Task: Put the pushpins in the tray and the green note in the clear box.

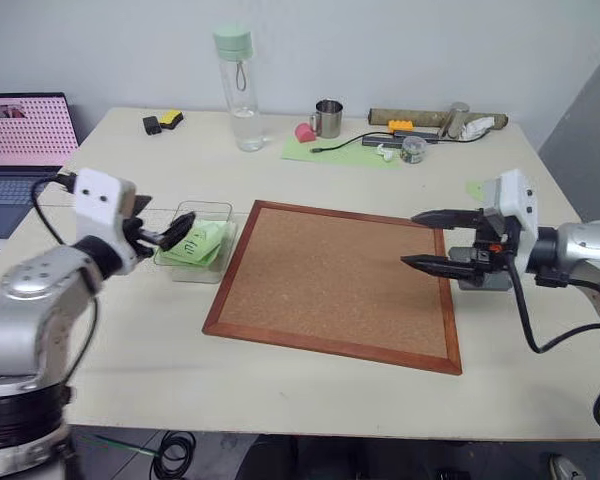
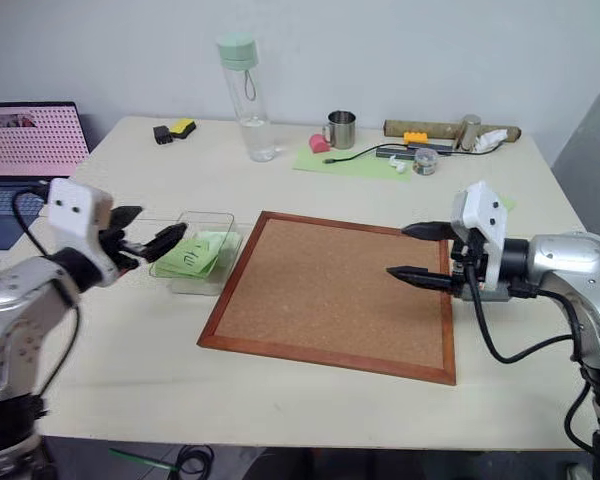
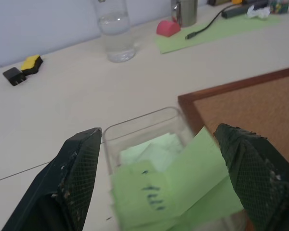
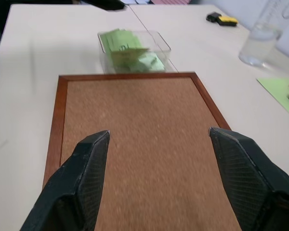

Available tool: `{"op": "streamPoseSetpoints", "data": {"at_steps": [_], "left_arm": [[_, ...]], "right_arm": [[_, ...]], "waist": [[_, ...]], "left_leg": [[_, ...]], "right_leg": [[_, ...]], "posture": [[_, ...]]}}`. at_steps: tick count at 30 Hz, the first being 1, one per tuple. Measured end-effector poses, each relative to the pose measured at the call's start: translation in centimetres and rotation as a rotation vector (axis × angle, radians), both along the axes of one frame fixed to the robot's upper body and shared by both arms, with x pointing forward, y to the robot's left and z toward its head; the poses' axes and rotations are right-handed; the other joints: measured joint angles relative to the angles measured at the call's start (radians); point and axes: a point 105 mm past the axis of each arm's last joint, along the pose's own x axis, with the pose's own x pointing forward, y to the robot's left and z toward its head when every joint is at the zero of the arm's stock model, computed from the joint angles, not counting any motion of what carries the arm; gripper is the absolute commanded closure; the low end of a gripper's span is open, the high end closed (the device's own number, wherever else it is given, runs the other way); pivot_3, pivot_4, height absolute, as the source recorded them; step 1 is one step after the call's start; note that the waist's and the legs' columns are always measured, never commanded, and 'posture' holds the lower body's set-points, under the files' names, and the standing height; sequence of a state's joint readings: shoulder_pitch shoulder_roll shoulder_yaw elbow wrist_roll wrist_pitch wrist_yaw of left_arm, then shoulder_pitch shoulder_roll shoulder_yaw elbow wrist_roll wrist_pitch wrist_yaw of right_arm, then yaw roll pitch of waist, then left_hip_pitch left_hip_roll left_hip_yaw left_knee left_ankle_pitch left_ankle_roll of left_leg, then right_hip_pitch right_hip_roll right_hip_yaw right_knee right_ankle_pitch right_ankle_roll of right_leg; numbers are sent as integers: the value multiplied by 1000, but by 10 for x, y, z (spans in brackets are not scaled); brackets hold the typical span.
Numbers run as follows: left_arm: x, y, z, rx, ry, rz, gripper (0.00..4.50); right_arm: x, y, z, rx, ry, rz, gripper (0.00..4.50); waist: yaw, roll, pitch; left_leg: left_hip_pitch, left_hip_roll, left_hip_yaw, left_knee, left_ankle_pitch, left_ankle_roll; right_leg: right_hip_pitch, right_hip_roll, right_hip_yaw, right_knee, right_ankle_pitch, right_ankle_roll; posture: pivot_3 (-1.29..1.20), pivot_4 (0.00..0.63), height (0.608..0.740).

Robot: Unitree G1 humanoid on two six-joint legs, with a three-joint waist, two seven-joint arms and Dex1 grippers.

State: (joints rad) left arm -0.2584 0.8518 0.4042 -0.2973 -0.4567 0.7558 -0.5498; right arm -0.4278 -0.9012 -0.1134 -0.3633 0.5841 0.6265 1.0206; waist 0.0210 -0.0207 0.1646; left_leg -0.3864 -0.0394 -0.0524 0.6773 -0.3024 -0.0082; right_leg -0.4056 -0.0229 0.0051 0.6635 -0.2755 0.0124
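1. Where the table (image 1: 310, 400) bears it, the cork board (image 1: 340, 280) lies flat.
2. Clear box (image 1: 220, 212) beside the board's left edge holds the green note (image 3: 168, 185) — tilted, handwriting upward.
3. Left gripper (image 1: 170, 232) — fingers spread, released — hovers at the box.
4. Right gripper (image 1: 428, 240) gapes empty over the board's right edge.

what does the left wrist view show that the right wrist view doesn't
Left wrist view: the handwriting on the green note up close, a red object and a metal cup at the far edge, and the left gripper open. Right wrist view: most of the cork board's surface and frame, and the right gripper open above it. Both: the clear box holding green paper, the water bottle, the yellow and black item, part of the cork board.
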Motion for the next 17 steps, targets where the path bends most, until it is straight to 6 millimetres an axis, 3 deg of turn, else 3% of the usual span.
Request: {"op": "streamPoseSetpoints", "data": {"at_steps": [2, 5, 9, 17], "left_arm": [[-13, 14, 0, 107, 57, -35, 552], [-38, 48, -21, 235, 212, -52, 552], [-69, 84, -48, 229, 353, -65, 552], [-77, 102, -47, 215, 341, -66, 552]], "right_arm": [[-1, -9, -5, -13, 4, -33, 1061], [-1, -39, -18, -48, 22, -145, 1061], [-10, -82, -38, -108, 49, -275, 1061], [-23, -128, -49, -119, 80, -394, 1061]], "waist": [[-2, 0, 0], [0, 4, 0], [4, 5, 1], [1, 5, 0]], "left_leg": [[0, 0, 0, 0, 0, 0], [2, 0, 2, -1, -1, 1], [2, 0, 1, -1, -2, 4], [2, 1, 2, -1, -2, 5]], "right_leg": [[0, 0, 0, -1, 0, 0], [1, -1, 1, -1, -1, -1], [1, -1, -1, 0, -1, -2], [1, -1, -1, 0, 0, -2]], "posture": [[0, 150, 740], [0, 150, 740], [0, 150, 740], [0, 150, 740]]}}
